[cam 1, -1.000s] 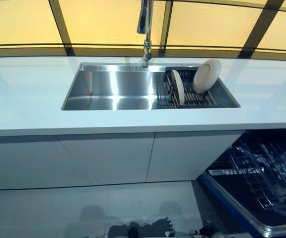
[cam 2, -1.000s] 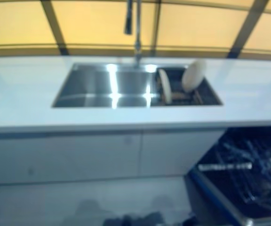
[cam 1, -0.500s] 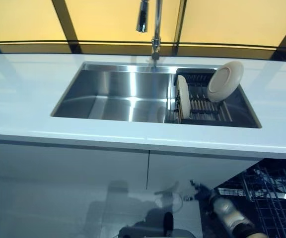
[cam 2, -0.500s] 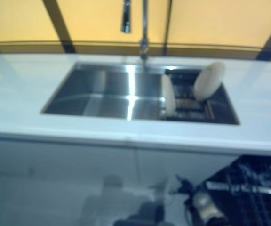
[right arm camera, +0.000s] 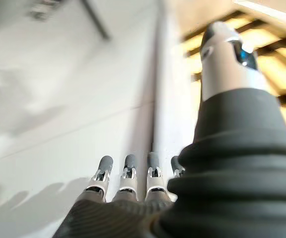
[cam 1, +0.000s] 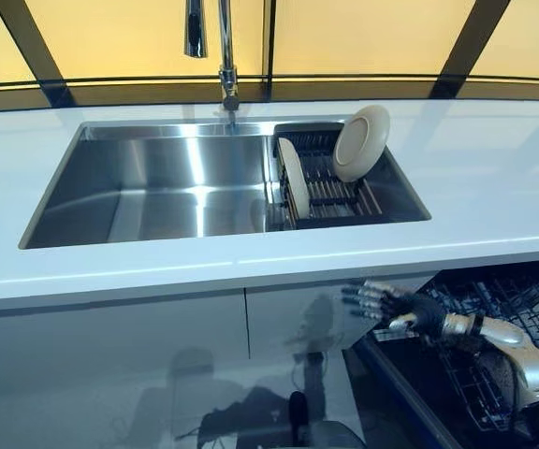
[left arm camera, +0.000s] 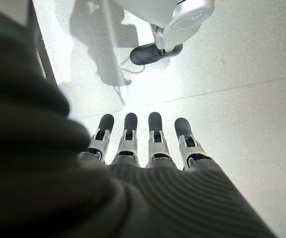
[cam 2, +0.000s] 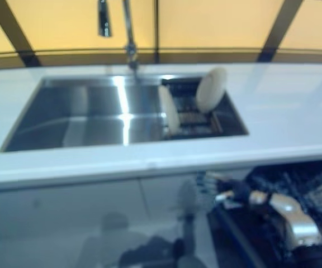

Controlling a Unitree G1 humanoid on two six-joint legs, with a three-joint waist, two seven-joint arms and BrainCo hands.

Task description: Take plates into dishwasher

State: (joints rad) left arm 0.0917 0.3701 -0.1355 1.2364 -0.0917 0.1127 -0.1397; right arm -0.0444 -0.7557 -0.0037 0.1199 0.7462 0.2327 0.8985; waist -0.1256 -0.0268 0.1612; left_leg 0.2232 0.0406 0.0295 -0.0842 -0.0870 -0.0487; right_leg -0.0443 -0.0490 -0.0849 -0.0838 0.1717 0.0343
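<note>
Two cream plates stand in a dark rack (cam 1: 330,192) in the right part of the steel sink (cam 1: 157,187). One plate (cam 1: 361,142) leans against the rack's back right side; the other (cam 1: 294,185) stands on edge at the rack's left. My right hand (cam 1: 386,305) is open and empty, below the counter's front edge, in front of the open dishwasher rack (cam 1: 508,327). It also shows in the right wrist view (right arm camera: 133,178), fingers straight, empty. My left hand (left arm camera: 143,144) shows only in the left wrist view, open and empty, pointing at the floor.
A white counter (cam 1: 494,178) surrounds the sink, with a tall tap (cam 1: 221,56) behind it. White cabinet doors (cam 1: 110,365) run under the counter. The dishwasher's dark wire rack sticks out at the lower right.
The camera has shifted, so the sink now sits further left. My right hand has risen into view below the counter edge beside the dishwasher rack. The plates have not moved.
</note>
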